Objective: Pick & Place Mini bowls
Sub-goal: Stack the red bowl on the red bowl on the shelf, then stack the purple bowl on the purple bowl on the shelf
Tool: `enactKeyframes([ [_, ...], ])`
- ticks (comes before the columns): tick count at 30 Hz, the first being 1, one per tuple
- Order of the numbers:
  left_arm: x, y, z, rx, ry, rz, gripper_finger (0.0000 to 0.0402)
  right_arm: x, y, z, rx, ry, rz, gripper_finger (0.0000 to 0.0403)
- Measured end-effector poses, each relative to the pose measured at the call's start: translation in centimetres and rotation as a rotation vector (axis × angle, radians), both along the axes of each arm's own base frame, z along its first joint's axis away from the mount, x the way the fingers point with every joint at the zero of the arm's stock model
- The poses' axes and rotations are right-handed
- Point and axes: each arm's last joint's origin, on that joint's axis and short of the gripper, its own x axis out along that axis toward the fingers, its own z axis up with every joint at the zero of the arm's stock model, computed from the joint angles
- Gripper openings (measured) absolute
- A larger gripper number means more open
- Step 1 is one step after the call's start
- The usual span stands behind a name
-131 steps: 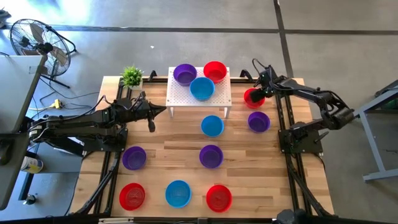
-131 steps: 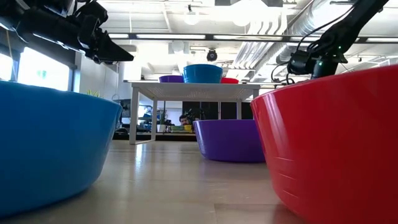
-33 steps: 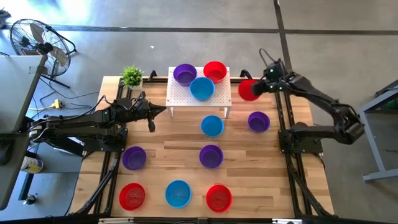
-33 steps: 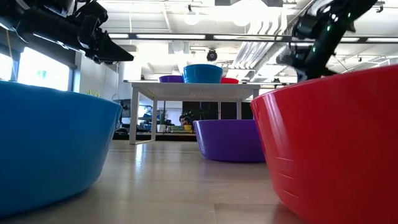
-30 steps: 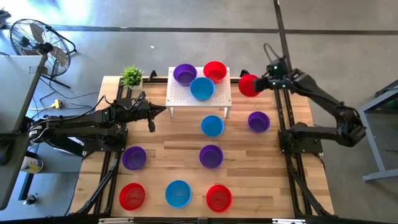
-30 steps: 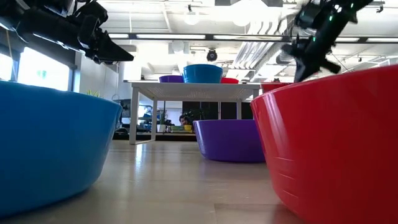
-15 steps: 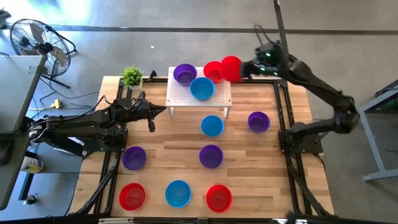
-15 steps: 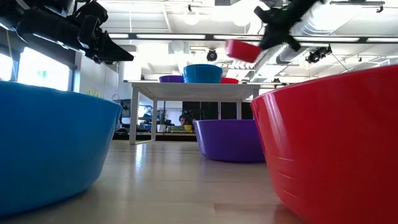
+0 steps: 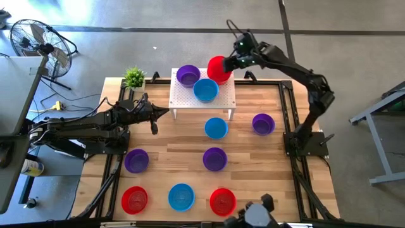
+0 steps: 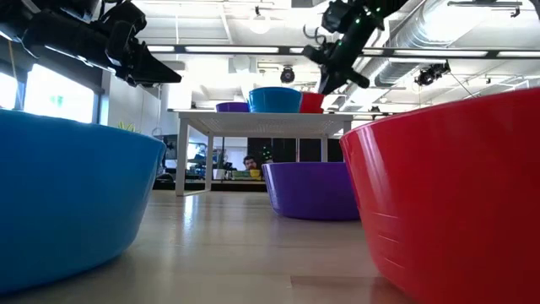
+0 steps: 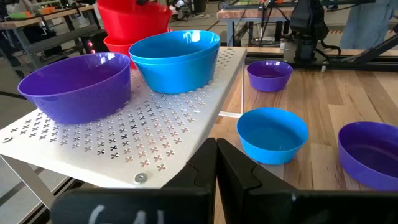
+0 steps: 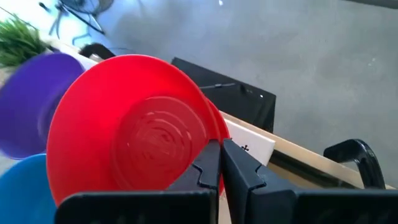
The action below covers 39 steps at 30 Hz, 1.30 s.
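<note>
high view: right hand (image 9: 230,65) pinches a red bowl (image 9: 218,68) above the white stand (image 9: 202,101) on the wooden table (image 9: 253,164).

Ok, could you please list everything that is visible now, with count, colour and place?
red bowls: four, red; two at the table's near edge, one on the stand, one held just above it
blue bowls: three seen from above, blue; one on the stand, two on the table
purple bowls: four, purple; one on the stand, three on the table
white perforated stand: one, white, table's far side
plant: one, green, beside the stand
fan: one, dark, on the floor
wooden table: one, light wood
right gripper: shut on the held red bowl's rim
left gripper: shut, empty, beside the stand
</note>
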Motion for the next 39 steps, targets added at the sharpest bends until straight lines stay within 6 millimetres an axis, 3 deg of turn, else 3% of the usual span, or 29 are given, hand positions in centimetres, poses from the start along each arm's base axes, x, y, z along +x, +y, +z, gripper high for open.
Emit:
enactKeyframes([
  [8, 0.0, 0.0, 0.0, 0.000, 0.000, 0.000, 0.0003, 0.3, -0.4, -0.7, 0.004, 0.024, 0.012, 0.0003],
  [19, 0.0, 0.0, 0.0, 0.000, 0.000, 0.000, 0.0003, 0.4, -0.2, -0.7, -0.002, 0.036, 0.032, 0.0053],
  [25, 0.0, 0.0, 0.0, 0.000, -0.001, 0.000, 0.0003, 0.5, -0.1, -0.4, -0.049, 0.042, 0.111, 0.0040],
  [31, 0.0, 0.0, 0.0, 0.000, 0.000, 0.000, 0.0003, 1.2, 3.0, 0.9, -0.226, 0.067, 0.292, 0.0006],
  [35, 0.0, 0.0, 0.0, -0.012, -0.004, -0.011, 0.0003, 1.1, 5.2, -0.4, -0.360, -0.052, 0.414, 0.0002],
  [39, 0.0, -0.1, 0.0, -0.034, -0.010, -0.031, 0.0003, -0.7, 8.0, -1.6, -0.472, -0.169, 0.473, 0.0003],
])
